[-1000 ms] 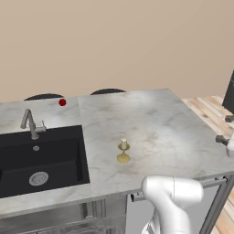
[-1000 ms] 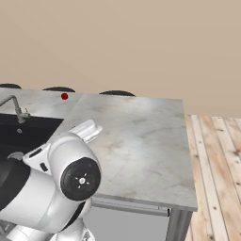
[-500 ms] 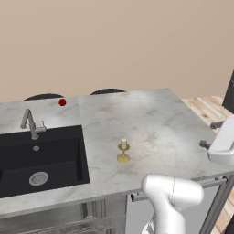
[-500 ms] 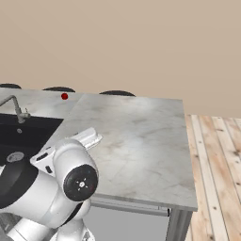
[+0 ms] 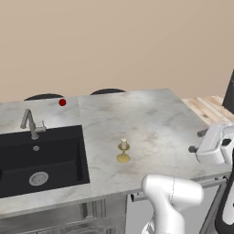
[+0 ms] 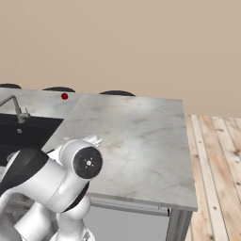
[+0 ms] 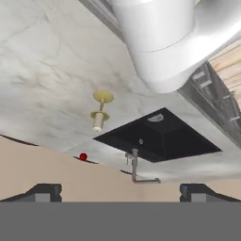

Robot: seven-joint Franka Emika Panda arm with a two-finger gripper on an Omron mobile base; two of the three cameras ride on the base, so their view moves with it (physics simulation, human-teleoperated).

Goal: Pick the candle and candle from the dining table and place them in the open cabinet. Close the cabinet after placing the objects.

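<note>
Left base view puts the arm's white elbow at the bottom of your picture, and the gripper (image 5: 197, 141) off at the right edge, hanging over the near right corner of the dining table (image 5: 151, 119); you see its two dark finger tips poking leftward, apart from one another; nothing sits between them, so read the pincer as wide and holding nothing. Just past the elbow, in the middle of the marbled top, you find the candle (image 5: 123, 150): a thin cream stick standing upright on a slim gold stemmed holder; it stands by itself, just right of the black inset sink (image 5: 41, 157) and well apart from the gripper. Farther back on the left, the grey faucet (image 5: 31, 124) rises at the sink's rear rim; behind that, near the table's far edge, you have a small red ball (image 5: 62, 102). Beyond the table's far edge two dark rounded shapes peek up against the plain tan wall; what they are you cannot tell.

Hand view is rolled over, so you see the same top upside down; the gripper (image 7: 120, 192) shows its tips far apart at the bottom corners; the candle (image 7: 99, 114) hangs mid-picture with the sink (image 7: 160, 136) beside it.

Right base view gives you the table's bare right half (image 6: 136, 132), then wooden floor planks (image 6: 216, 155) to its right.
</note>
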